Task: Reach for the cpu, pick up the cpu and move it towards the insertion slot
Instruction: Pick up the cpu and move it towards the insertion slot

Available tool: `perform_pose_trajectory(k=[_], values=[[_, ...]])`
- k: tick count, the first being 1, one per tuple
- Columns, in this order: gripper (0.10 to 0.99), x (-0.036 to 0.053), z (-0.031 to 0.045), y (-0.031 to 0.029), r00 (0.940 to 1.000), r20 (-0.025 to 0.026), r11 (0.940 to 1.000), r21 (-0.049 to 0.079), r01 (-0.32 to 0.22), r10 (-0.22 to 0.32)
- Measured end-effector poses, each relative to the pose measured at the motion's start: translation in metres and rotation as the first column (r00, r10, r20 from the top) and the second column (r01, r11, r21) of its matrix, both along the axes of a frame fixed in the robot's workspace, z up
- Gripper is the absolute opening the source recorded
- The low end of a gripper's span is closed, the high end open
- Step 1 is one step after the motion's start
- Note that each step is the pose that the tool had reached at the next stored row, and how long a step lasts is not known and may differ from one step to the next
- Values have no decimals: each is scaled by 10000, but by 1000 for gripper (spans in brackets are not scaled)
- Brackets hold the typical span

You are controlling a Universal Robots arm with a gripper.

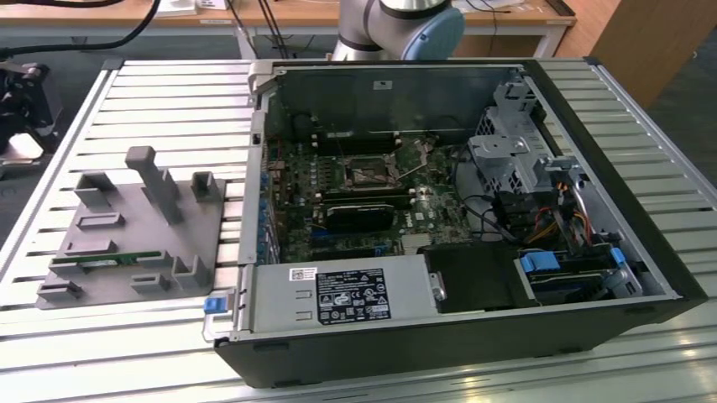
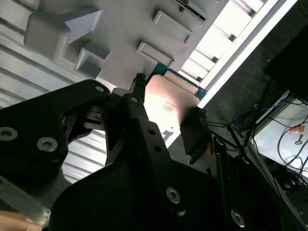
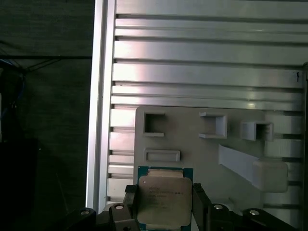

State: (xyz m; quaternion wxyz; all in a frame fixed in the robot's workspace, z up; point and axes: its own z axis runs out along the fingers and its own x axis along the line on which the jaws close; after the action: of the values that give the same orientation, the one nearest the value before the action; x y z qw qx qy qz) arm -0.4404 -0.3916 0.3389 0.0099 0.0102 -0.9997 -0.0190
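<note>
The cpu [image 3: 163,199], a flat square with a silvery metal top and green rim, is clamped by its opposite edges between the 2 black fingers [image 3: 199,204], above the grey plastic block [image 3: 192,144] on the ribbed metal tabletop [image 3: 192,72]. Its faint print is unreadable. In the exterior view, the insertion slot [image 1: 368,174] lies at 3 o'clock from that block, inside the open computer case [image 1: 448,353].

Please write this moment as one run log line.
gripper: shut on cpu | cpu: above grey block | insertion slot: no cpu in it
</note>
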Motion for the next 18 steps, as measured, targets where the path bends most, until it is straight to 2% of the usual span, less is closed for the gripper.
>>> perform_pose_trajectory(k=[18], values=[[541, 0, 186, 48, 10000, 0, 10000, -1, -1, 1]])
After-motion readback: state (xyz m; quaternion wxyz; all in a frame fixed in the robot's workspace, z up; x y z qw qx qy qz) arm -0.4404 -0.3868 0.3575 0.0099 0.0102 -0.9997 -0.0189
